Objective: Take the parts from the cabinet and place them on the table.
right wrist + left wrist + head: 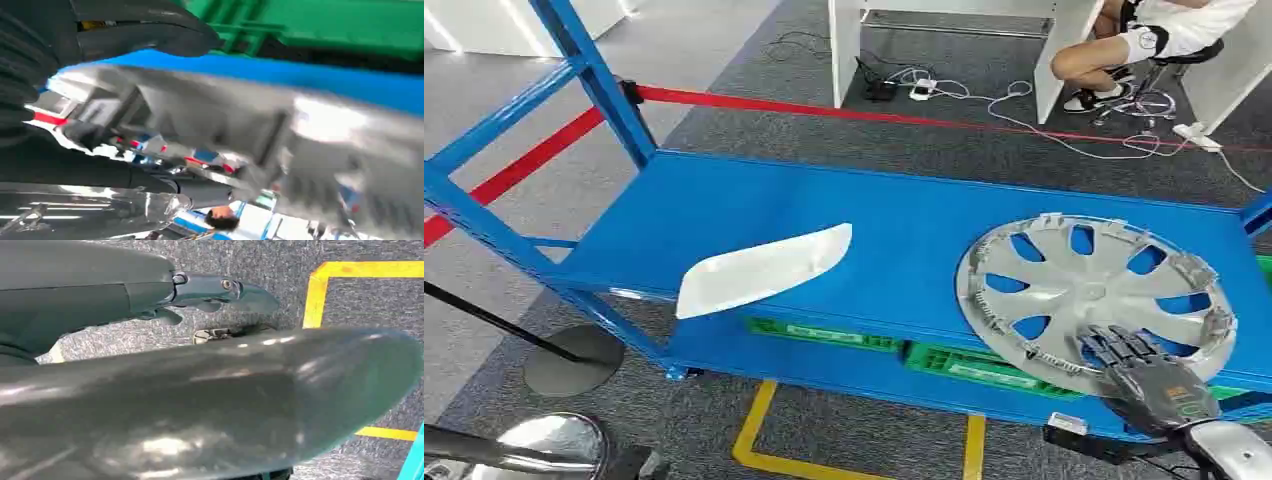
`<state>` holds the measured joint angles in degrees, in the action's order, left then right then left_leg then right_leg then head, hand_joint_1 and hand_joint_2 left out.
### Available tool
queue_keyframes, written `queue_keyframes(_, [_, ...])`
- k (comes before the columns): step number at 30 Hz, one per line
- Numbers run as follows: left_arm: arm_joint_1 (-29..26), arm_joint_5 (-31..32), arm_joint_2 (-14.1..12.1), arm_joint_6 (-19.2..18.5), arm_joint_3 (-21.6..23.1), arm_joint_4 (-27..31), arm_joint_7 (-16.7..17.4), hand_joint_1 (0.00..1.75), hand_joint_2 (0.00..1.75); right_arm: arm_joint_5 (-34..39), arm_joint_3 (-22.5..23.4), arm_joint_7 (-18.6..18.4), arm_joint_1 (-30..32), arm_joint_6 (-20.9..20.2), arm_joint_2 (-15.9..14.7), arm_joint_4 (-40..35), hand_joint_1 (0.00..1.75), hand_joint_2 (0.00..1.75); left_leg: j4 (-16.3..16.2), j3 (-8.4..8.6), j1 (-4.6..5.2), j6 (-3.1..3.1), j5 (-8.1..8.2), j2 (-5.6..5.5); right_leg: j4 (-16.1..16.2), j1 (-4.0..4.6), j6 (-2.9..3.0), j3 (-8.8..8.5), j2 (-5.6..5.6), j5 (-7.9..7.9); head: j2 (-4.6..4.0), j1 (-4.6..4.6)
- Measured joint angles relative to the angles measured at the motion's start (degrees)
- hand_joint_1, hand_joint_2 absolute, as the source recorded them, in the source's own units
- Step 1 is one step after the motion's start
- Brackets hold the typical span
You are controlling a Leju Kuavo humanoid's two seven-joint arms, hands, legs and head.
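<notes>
Item 1: hubcap [1092, 292]. Silver, spoked, lying flat at the right end of the blue shelf [754, 200], its near rim overhanging the shelf's near edge. The right hand [1146, 368] grips that near rim, dark fingers [1121, 345] laid over the top face; the right wrist view shows the rim [280, 125] running between the digits, blurred, so the depth of the hold cannot be judged.

Item 2: white panel [762, 268]. Long, curved, pale, lying left of the hubcap and well apart from it, its near-left end past the shelf edge. Untouched.

Item 3: left hand [220, 292]. Seen in the left wrist view over grey floor and a yellow line [320, 285], hanging low beside a rounded silver shape. Fingers lie roughly straight with nothing visibly between them; it appears to hold nothing.

Item 4: surroundings. Green crates [944, 358] on the level below; red barrier tape [824, 110] beyond the shelf; a seated person [1154, 40] far right.

Handling note, judged: the step in hand looks like lifting the hubcap off the shelf. A single-edge hold on a wide disc will tend to droop at the far side, so the grasp should be firm and well onto the rim before lifting. Raise it level and draw it toward the near side, clear of the upright post at right. The panel comes afterward.
</notes>
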<state>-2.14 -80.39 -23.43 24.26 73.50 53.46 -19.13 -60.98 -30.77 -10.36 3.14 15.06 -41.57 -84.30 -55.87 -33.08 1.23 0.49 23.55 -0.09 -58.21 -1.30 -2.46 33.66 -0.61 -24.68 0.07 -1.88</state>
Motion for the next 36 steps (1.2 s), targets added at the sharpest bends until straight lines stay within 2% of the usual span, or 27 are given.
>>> queue_keyframes(10, [-0.7, -1.8, -0.1, 2.1, 0.0, 0.0, -1.7, 0.0, 0.0, 4.3, 3.8, 3.1, 2.0, 7.1, 3.5, 0.8, 1.75, 1.75, 0.0, -0.04, -0.01, 0.0, 0.06, 0.0, 0.0, 0.01, 0.03, 0.05, 0.0, -0.05, 0.0, -0.02])
queue_keyframes(15, [-1.0, -2.3, -0.2, 4.0, -0.1, 0.7, -2.1, 0.0, 0.0, 4.5, 5.0, 3.5, 2.6, 7.9, 4.6, 1.0, 1.75, 1.75, 0.0, -0.06, 0.0, 0.0, 0.06, -0.01, 0.0, 0.0, 0.03, 0.06, 0.02, -0.05, 0.0, -0.02])
queue_keyframes(22, [-1.0, -2.6, -0.3, 4.9, -0.1, 1.4, -2.6, 0.0, 0.0, 4.4, 6.5, 3.5, 3.2, 9.3, 5.2, 1.0, 1.75, 1.75, 0.0, -0.06, -0.01, 0.0, 0.05, 0.0, 0.0, 0.01, 0.03, 0.06, 0.0, -0.05, 0.0, -0.02])
queue_keyframes(29, [-1.2, -3.5, -0.5, 5.8, -0.2, 2.1, -4.1, 0.0, 0.0, 7.1, 8.8, 7.2, 4.0, 13.2, 6.0, 0.7, 1.75, 1.75, 0.0, -0.06, -0.01, 0.0, 0.05, -0.01, 0.0, 0.01, 0.03, 0.06, 0.0, -0.05, 0.0, -0.02])
queue_keyframes(36, [-1.3, -3.6, -0.7, 6.3, -0.4, 2.6, -5.0, 0.0, 0.0, 8.3, 10.0, 8.9, 4.4, 14.1, 6.6, 0.3, 1.75, 1.75, 0.0, -0.07, -0.01, 0.0, 0.05, -0.01, 0.0, 0.01, 0.03, 0.06, 0.01, -0.05, 0.0, -0.02])
